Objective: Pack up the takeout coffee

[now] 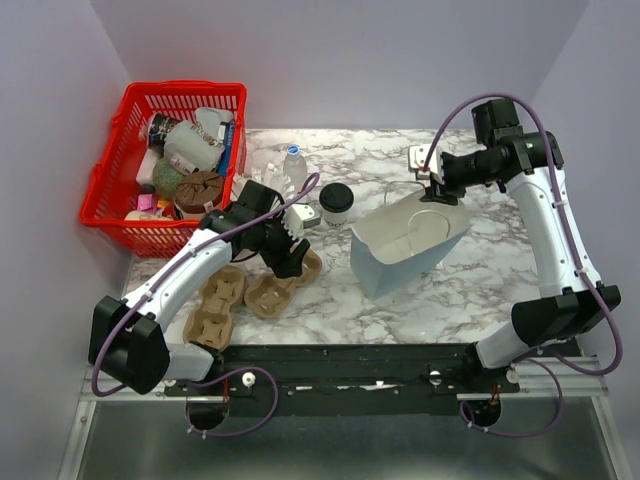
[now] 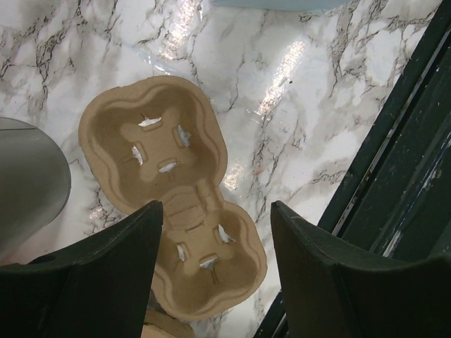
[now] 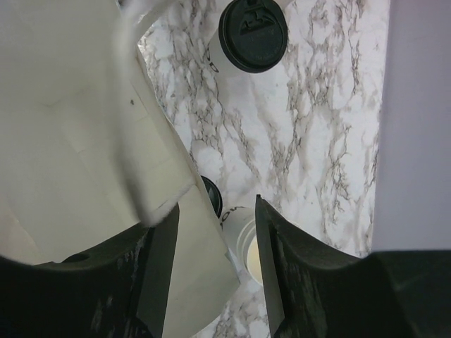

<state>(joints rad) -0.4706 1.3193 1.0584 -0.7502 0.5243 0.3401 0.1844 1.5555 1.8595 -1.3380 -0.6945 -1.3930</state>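
Marble table lies bare right of the pale bag, your roomiest side. Your right gripper is spread, straddling the bag's rim. Your left gripper hangs released over a pulp carrier. One takeout coffee stands just left of the bag. The right wrist view shows two black lids.

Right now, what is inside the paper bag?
Only bare inner walls of the paper bag show from above; no cup is visible inside. A lidded coffee cup stands outside, left of it. The bag's deepest part is hidden behind its near wall.
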